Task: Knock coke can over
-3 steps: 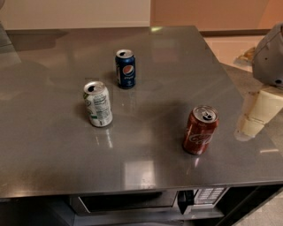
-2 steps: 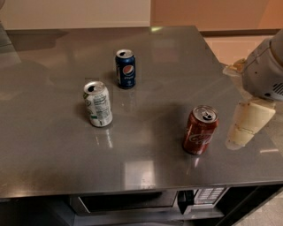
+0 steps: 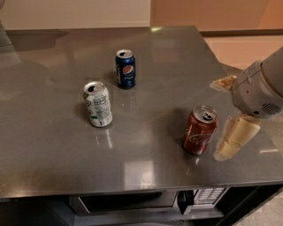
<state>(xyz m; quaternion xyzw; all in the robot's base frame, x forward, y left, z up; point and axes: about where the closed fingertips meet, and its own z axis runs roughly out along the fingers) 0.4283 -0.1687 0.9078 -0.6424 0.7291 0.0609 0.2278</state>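
One red coke can [image 3: 200, 130] stands upright at your tabletop's [image 3: 146, 163] lower right; the hand [image 3: 216, 120] hangs just beside it, fingers [image 3: 236, 134] spread apart.

Glossy grey countertop [image 3: 132, 167], microwave [image 3: 146, 201] beneath, pale wall [image 3: 75, 13] behind.

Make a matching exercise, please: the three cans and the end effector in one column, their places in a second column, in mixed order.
1. coke can
2. Pepsi can
3. white and green can
4. end effector

A. farthest back on the table
B. low beside the coke can
C. leftmost in the view
D. the can nearest the front edge, upright

Pairs: 1-D, 2-A, 3-C, 4-B.
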